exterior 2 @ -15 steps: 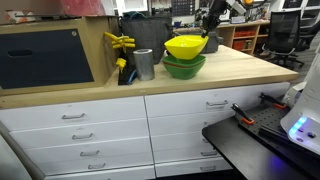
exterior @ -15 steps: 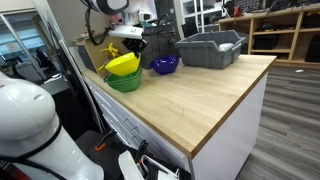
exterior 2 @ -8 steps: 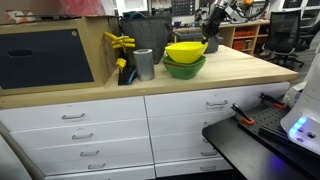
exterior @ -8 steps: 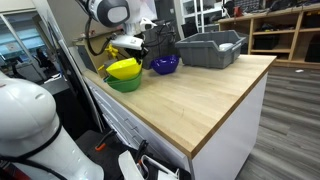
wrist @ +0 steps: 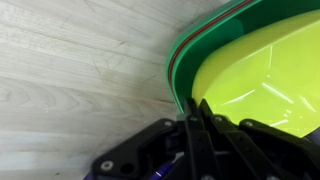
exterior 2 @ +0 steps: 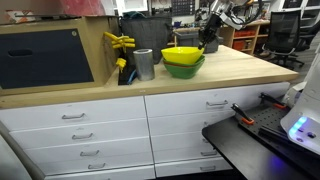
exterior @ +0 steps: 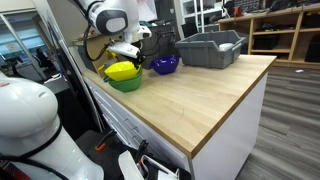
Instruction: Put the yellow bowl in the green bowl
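The yellow bowl (exterior: 121,70) sits nested inside the green bowl (exterior: 126,84) at the far end of the wooden counter, and both exterior views show it (exterior 2: 182,56). Only the rim and side of the green bowl (exterior 2: 183,70) show beneath it. In the wrist view the yellow bowl (wrist: 262,68) fills the right side, with the green bowl's rim (wrist: 186,48) curving around it. My gripper (wrist: 196,106) is pinched shut on the yellow bowl's rim. It reaches the bowls from behind in an exterior view (exterior 2: 204,45).
A smaller blue-purple bowl (exterior: 165,65) and a grey plastic bin (exterior: 210,48) stand just beyond the bowls. A metal cup (exterior 2: 144,64) and a yellow tool (exterior 2: 119,42) stand beside them. The wooden counter (exterior: 200,95) stretches toward the near edge.
My gripper has lowered the yellow bowl from a tilted position above the green bowl until it rests tilted inside it.
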Tool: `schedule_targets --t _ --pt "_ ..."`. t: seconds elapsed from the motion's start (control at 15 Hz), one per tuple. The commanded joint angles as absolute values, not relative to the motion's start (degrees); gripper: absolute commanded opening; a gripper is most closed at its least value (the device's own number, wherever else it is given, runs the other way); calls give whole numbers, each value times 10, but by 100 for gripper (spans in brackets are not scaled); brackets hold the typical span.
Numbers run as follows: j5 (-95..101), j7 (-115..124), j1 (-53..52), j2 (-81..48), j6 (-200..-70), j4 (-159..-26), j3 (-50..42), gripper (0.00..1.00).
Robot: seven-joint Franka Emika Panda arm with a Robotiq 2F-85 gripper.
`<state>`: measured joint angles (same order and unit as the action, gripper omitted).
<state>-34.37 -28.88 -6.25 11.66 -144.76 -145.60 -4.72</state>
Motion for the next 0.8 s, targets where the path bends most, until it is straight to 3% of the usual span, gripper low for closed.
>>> schedule_targets --t 0.0,0.07,0.2,0.73 --pt "-354 -279 -64 111 -1471 -1465 -42 4" --pt "-348 -278 -60 116 -1468 -1470 -43 30" --pt "-345 -284 -60 118 -1466 -1470 -43 36" --pt "-321 -252 -58 145 -1434 -1414 -42 95"
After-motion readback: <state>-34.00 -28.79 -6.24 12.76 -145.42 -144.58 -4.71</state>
